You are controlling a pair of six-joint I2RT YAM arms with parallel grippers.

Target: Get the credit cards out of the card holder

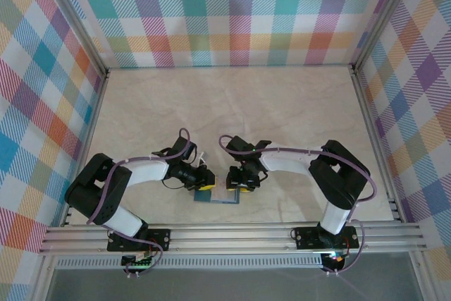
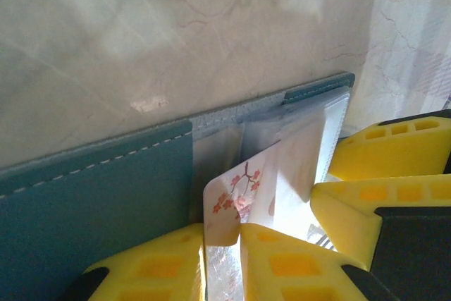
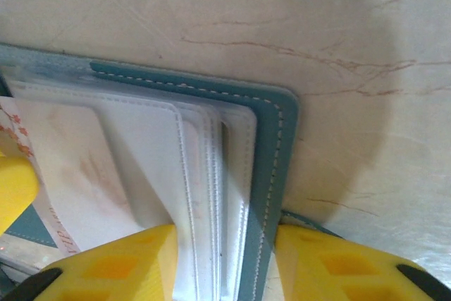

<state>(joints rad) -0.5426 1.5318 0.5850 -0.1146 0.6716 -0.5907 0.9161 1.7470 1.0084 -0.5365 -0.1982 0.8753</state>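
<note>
The left gripper is partly open around a blossom-printed credit card, which sticks partly out of a clear sleeve of the card holder just ahead. The right gripper straddles the holder's sleeves and teal edge; whether it squeezes them is unclear. The holder lies open on the marble table.
</note>
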